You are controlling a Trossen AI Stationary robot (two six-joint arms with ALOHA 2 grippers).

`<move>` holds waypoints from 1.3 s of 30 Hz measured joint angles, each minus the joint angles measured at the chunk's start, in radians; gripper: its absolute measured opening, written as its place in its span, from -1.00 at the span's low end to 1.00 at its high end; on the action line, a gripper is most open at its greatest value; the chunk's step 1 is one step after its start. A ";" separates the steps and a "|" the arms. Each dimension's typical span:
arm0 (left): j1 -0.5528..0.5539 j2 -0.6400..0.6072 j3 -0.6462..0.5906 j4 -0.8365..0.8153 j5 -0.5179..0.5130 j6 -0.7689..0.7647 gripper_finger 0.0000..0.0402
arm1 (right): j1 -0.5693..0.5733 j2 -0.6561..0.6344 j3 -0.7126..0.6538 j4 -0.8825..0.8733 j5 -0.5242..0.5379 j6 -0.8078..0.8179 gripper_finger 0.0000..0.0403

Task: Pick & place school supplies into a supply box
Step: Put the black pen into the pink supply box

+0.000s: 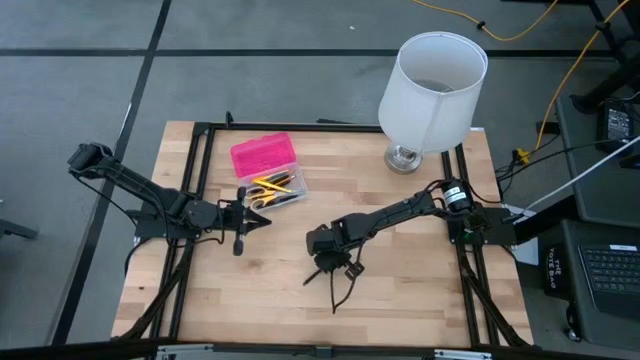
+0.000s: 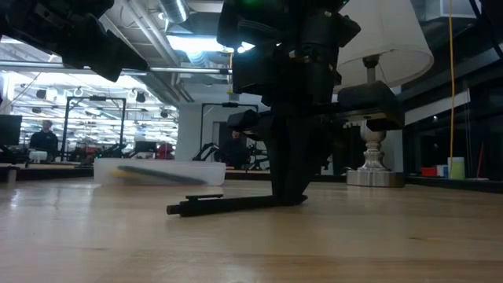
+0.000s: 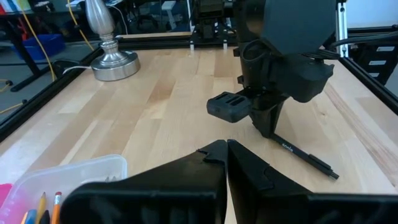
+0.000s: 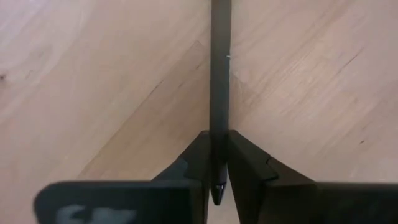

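Right end effector (image 1: 338,272) sits low over the worktop (image 1: 420,290), well away from the supply box (image 1: 272,178), on the box's lamp-less side toward the worktop's middle. Its fingers (image 4: 198,155) are slightly open around a black pen (image 4: 219,74); the pen runs straight out between them, one end tucked in the gap, the rest lying flat on the wood. The low view shows the pen (image 2: 228,205) resting on the worktop under the end effector. Left end effector (image 1: 254,218) hangs just beside the supply box, fingertips together, holding nothing. The box is open, pink lid (image 1: 263,153) flipped back, yellow and orange pencils (image 1: 272,186) in the clear base. White lamp (image 1: 430,90) stands beyond the box, at the far edge.
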 joint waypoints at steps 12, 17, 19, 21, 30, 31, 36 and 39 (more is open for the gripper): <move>0.000 0.000 0.000 0.000 0.000 0.000 -0.97 | -0.005 0.004 0.005 0.007 -0.002 0.046 -0.88; 0.000 0.000 0.000 0.000 0.000 0.000 -0.97 | -0.028 0.003 0.005 0.007 -0.037 0.053 -0.88; 0.000 0.000 0.000 0.000 0.000 0.000 -0.97 | -0.044 0.004 0.005 0.004 -0.068 0.054 -0.88; 0.000 0.000 0.000 0.000 0.000 0.000 -0.97 | -0.067 -0.002 0.003 -0.004 -0.117 0.053 -0.88; 0.000 0.000 0.000 -0.024 0.000 -0.003 -0.97 | -0.160 -0.110 0.000 -0.061 -0.078 0.046 -0.88; 0.000 0.000 -0.001 -0.029 0.000 -0.003 -0.97 | -0.169 -0.121 0.001 -0.065 -0.072 0.042 -0.88; 0.000 0.000 -0.024 -0.022 -0.007 -0.003 -0.97 | -0.210 -0.186 -0.022 -0.052 -0.067 0.013 -0.88; 0.000 0.000 -0.042 -0.017 -0.046 -0.010 -0.97 | -0.236 -0.217 -0.093 -0.002 -0.065 0.009 -0.88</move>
